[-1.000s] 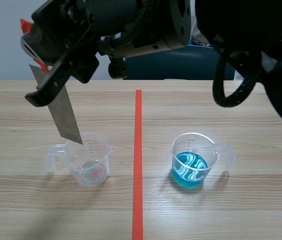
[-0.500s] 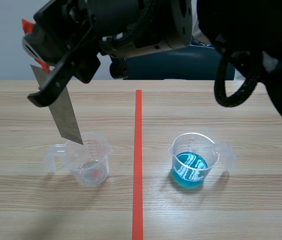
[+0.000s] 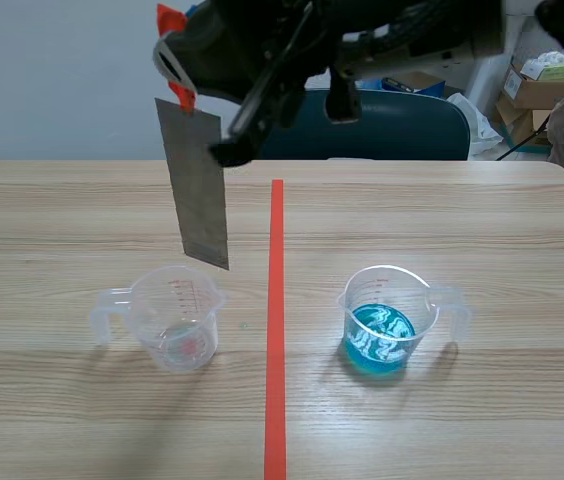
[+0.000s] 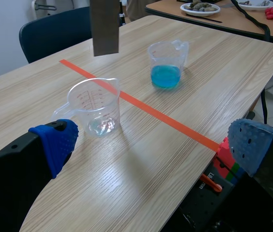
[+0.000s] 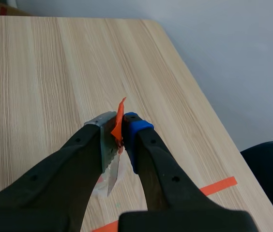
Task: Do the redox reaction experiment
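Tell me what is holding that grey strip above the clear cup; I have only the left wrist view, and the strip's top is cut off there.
Observer: The right gripper is shut on the metal strip at its top edge.
Operator: Describe that top end.
Observer: An orange-red tag sticks up from it, inside the grip.
Operator: Report where that arm comes from.
Observer: The right arm stands across the top of the scene view and reaches past the tape line to the clear cup's side.
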### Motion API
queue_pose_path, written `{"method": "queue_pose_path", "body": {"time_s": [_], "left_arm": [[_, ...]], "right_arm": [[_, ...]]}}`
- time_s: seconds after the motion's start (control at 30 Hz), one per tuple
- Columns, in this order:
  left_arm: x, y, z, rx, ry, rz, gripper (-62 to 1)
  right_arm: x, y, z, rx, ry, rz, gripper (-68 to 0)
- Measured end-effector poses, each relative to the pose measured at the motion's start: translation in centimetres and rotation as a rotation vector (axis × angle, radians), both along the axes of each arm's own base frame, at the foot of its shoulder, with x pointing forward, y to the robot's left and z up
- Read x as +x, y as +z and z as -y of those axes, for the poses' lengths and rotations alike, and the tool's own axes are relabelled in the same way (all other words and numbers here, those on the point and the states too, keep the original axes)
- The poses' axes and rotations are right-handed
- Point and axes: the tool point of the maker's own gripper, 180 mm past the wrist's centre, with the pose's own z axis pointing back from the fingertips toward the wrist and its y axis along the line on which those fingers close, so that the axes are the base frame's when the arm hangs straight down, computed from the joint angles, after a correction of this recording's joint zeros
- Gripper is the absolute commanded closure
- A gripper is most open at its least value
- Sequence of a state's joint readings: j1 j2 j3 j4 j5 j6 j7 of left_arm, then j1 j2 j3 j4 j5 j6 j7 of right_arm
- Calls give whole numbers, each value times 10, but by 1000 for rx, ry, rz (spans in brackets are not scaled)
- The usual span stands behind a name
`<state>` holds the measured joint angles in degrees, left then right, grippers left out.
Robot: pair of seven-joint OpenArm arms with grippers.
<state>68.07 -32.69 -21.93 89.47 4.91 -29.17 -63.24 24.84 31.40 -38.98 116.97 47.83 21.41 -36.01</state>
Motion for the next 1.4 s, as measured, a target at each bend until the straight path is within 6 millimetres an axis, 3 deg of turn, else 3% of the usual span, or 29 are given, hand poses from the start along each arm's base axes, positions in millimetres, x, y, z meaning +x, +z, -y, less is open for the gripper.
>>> {"method": "queue_pose_path", "body": {"time_s": [0.4,0.9,1.0,1.23,1.4], "left_arm": [[0,-4,0,16,1,-15,-623],[0,-4,0,16,1,-15,-623],[0,-4,0,16,1,-15,-623],[0,-4,0,16,1,-15,-623],[0,-4,0,16,1,-15,-623]], "right_arm": [[22,3,62,-93,-95,40,-6],[14,-5,120,-250,-97,15,-6],[7,-6,125,-251,-70,0,-6],[-6,-31,130,-278,-56,-85,-6],[-9,-32,127,-253,-46,-94,-6]]}}
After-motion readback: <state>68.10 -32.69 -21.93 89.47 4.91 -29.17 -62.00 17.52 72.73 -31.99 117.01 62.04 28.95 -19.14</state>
